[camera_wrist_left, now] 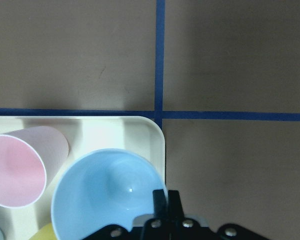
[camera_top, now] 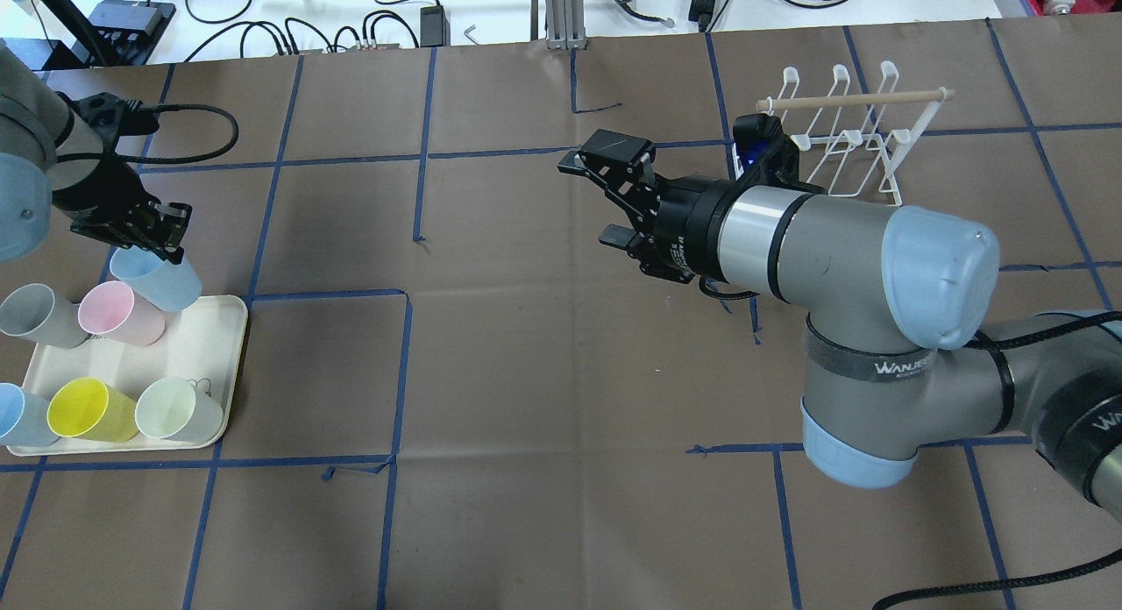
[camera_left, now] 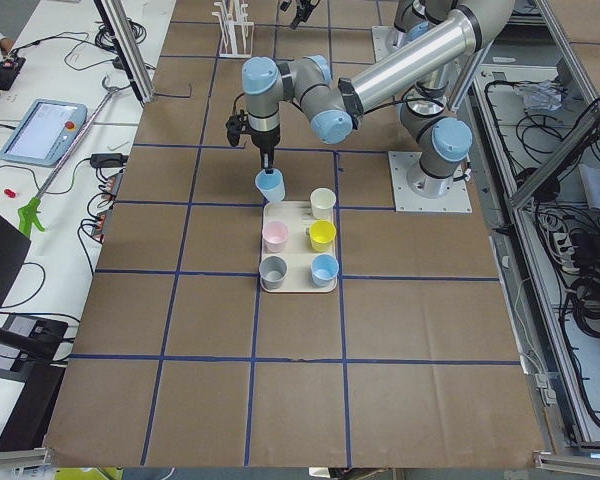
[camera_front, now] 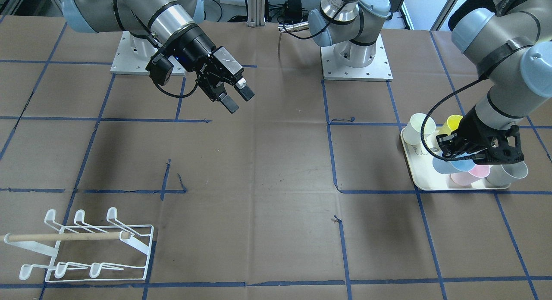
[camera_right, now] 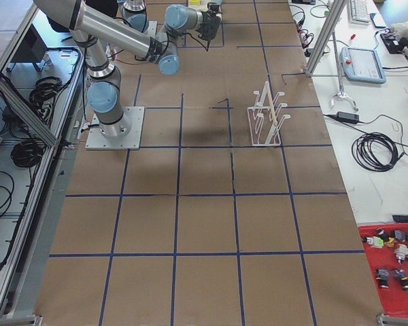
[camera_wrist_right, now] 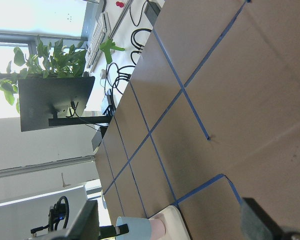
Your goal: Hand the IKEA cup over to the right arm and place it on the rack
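Observation:
My left gripper [camera_top: 165, 244] is shut on the rim of a light-blue cup [camera_top: 162, 279], one finger inside and one outside, at the far corner of the cream tray [camera_top: 203, 345]. In the left wrist view the fingers [camera_wrist_left: 166, 199] pinch the cup's rim [camera_wrist_left: 107, 192]. The cup hangs tilted, just over the tray's edge. My right gripper [camera_top: 592, 200] is open and empty, held in the air over the table's middle, pointing toward the left arm. The white wire rack [camera_top: 846, 141] with its wooden dowel stands at the far right in the top view, at the lower left in the front view [camera_front: 86, 248].
On the tray lie a pink cup [camera_top: 118, 314], a grey cup [camera_top: 35, 315], a yellow cup [camera_top: 88, 410], a pale cup [camera_top: 175, 410] and another blue cup [camera_top: 17, 414]. Brown paper with blue tape lines covers the table [camera_top: 543, 373].

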Robot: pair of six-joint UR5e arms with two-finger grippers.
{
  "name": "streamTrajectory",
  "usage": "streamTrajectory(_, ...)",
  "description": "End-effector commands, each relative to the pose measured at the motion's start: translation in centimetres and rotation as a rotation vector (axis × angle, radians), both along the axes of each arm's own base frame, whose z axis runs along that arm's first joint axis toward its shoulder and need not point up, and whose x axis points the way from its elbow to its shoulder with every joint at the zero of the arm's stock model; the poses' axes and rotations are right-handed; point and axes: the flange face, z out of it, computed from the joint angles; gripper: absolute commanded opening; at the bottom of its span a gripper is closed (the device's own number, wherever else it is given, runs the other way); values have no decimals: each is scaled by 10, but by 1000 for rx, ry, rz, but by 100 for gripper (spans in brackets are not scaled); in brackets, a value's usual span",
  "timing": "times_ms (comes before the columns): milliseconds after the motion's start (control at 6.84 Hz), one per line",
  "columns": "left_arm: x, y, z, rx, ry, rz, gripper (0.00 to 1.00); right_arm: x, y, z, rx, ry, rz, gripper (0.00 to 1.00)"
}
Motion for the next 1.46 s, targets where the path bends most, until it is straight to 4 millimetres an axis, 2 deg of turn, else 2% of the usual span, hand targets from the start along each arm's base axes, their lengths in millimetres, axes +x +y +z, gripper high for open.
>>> streamTrajectory(0, -31, -20, 34, -109, 29, -118, 0, -1, 2, 10, -21, -53, -35, 100)
streamTrajectory(292, -54, -37, 54, -340, 159, -244, 0, -1, 5, 17, -69, -75, -42, 100)
streamTrajectory(585, -76, -45, 60, -577, 293, -383, 0, -8, 4, 24, -102, -106, -73, 100)
streamTrajectory(731, -91, -41, 58, -689, 360, -433, 0, -17, 2, 28, -134, -119, -98, 100)
streamTrajectory(1023, -123, -20, 37, -884, 506, -529, 0, -19, 5, 36, -139, -139, -116, 100)
streamTrajectory(1169, -135, -13, 36, -942, 546, -580, 0, -20, 6, 39, -156, -141, -116, 100)
streamTrajectory(1315, -161, -1, 35, -1002, 582, -661, 0, -23, 8, 43, -204, -143, -131, 100)
